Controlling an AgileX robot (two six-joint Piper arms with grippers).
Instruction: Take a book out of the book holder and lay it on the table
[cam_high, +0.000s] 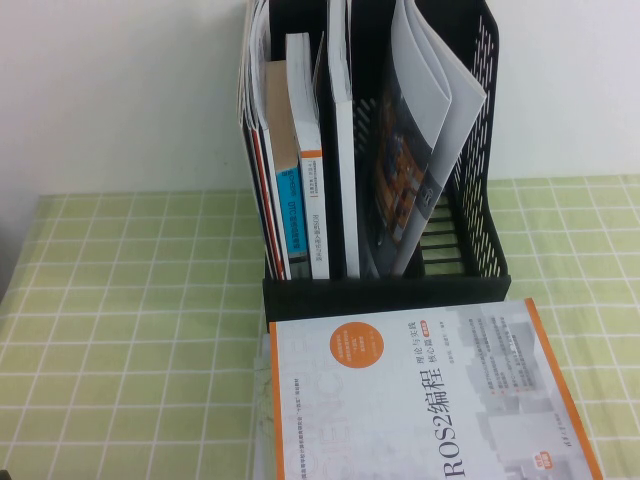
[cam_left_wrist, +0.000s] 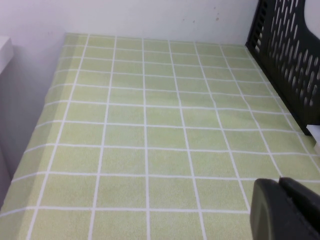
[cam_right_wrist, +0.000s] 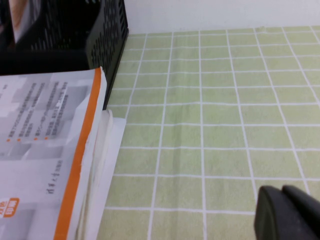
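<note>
The black book holder (cam_high: 482, 190) stands upright at the back middle of the table (cam_high: 130, 300). In its right slot droops a floppy booklet (cam_high: 440, 80), the book, showing a plain grey-white side with its cover hidden. It leans on a magazine with a dark colourful cover (cam_high: 400, 190). Neither arm shows in the high view. My left gripper (cam_left_wrist: 280, 185) is shut and empty, low over bare cloth to the left of the holder (cam_left_wrist: 290, 60). To the right of the holder (cam_right_wrist: 107, 40), my right gripper (cam_right_wrist: 282, 190) is likewise shut on nothing, above the cloth.
A white, orange-edged ROS2 book (cam_high: 420, 390) lies flat in front of the holder, with a white layer (cam_right_wrist: 112, 145) showing under its edge (cam_right_wrist: 75, 165). Upright books (cam_high: 300, 150) fill the holder's left slots. A white wall stands behind.
</note>
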